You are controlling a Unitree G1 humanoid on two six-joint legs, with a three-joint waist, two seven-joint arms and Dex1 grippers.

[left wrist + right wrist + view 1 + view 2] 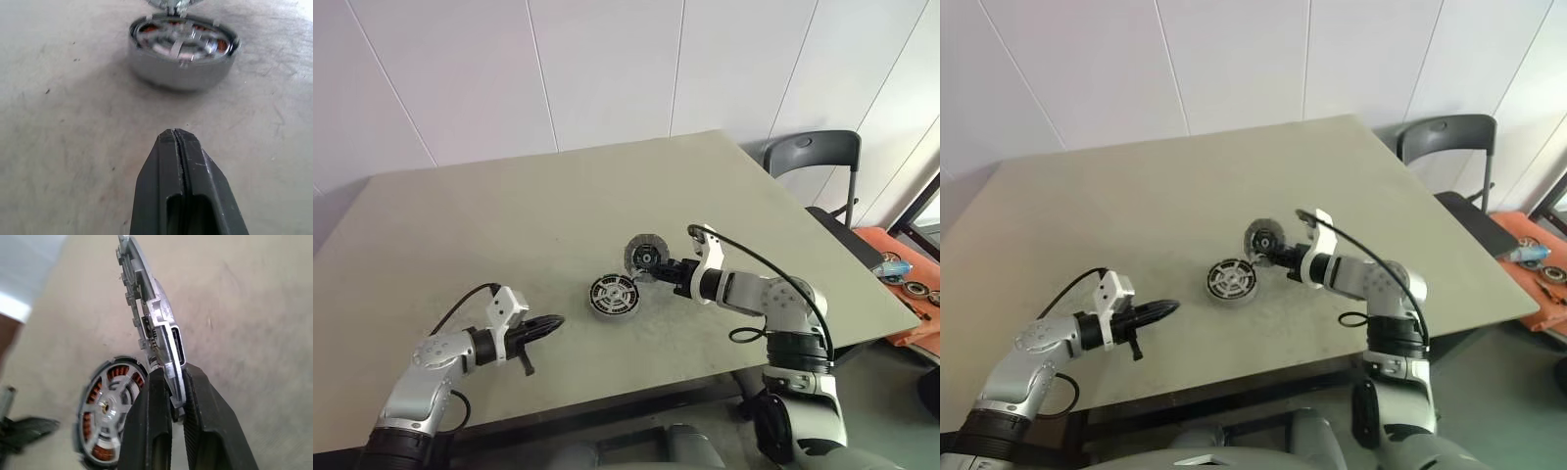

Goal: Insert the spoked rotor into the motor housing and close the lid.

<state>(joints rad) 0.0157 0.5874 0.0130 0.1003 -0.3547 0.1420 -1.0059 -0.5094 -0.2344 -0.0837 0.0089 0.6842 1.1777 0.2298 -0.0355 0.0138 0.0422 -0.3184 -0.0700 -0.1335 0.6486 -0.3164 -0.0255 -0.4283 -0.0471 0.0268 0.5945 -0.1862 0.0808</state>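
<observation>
The lid is pinched by its edge in your right end effector (658, 269), both black fingers closed on its rim, and it is held up off the surface (509, 215) standing nearly on edge, so its flat face looks sideways rather than down. The motor housing (613, 296) lies flat on the surface just below and to the robot's left of the lid, open side up, with its copper windings and silver centre showing in the right wrist view.

So the move ahead turns on this, as I judge it: the lid's axis runs close to level while the housing's axis points straight up, and you will need to tip the disc flat and carry it a little left and down before it can close on top of the housing.

Your right arm is the nearer one by far. Your left end effector (543, 327) is closed on nothing and sits low over the surface, near the housing but apart from it, pointing at its side wall.

Count: one lid, one housing with the rotor in it, two end effectors. The lid is the part in your right end effector.
</observation>
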